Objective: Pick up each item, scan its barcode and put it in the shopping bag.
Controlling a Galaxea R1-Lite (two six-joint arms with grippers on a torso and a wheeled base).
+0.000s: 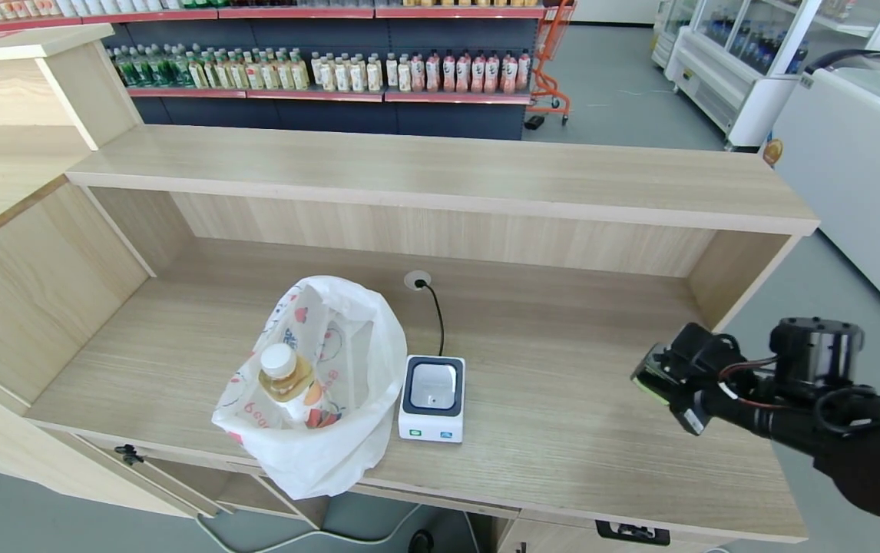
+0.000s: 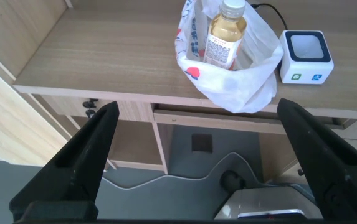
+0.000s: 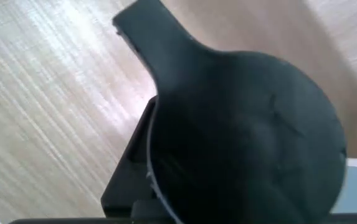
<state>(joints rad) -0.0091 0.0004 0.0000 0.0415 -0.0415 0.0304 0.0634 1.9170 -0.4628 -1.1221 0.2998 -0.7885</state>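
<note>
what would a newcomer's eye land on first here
The white shopping bag at the front edge of the wooden counter, with a white-capped bottle of amber drink standing in it. Beside it on the right sits the white barcode scanner, black cable trailing back.

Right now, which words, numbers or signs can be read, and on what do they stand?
Nothing can be read for certain.
On the bag: red and blue print, crumpled, unreadable.
On the bottle: a label, print too small.
On the scanner: a green and a blue mark, no words.
On the shelf bottles: labels too small.
</note>
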